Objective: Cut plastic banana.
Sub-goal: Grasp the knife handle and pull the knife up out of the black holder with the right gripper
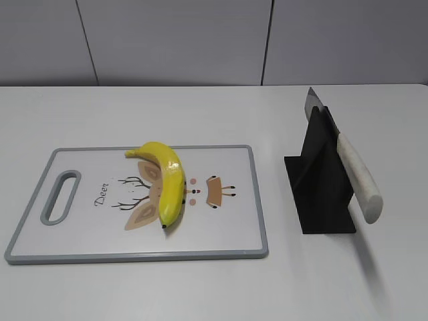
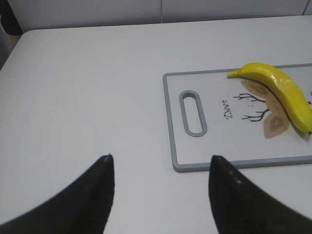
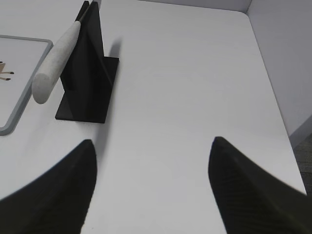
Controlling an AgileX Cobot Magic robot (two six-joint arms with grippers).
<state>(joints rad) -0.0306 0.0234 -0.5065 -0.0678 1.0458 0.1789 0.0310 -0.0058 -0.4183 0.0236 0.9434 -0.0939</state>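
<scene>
We see the banana [image 1: 166, 184] lying on its side on the board [image 1: 227, 227], across the printed deer face, one tip toward the board's far edge and the other toward the near edge; set there, it has a flat backing under it for a cut, and its middle is free on both sides. The board rests flat on the tabletop [image 1: 200, 114], its handle slot [image 1: 61, 196] at the left end, away from the fruit. To the right, well apart from the board, a black stand [image 1: 319, 184] holds the knife [image 1: 348, 164] slotted through it at a slant, blade tip up and away, pale handle jutting toward us and clear of the tabletop; we judge that this tilt leaves room around the handle for a grasp. The stand is the only holder here, and the knife is all it carries. Our left gripper [image 2: 161, 190] hangs over bare tabletop just short of the board's near-left corner, fingers spread wide and empty. Our right gripper [image 3: 151, 185] hovers over bare tabletop to the near right of the stand, fingers likewise wide with nothing between them. Neither touches anything yet.
</scene>
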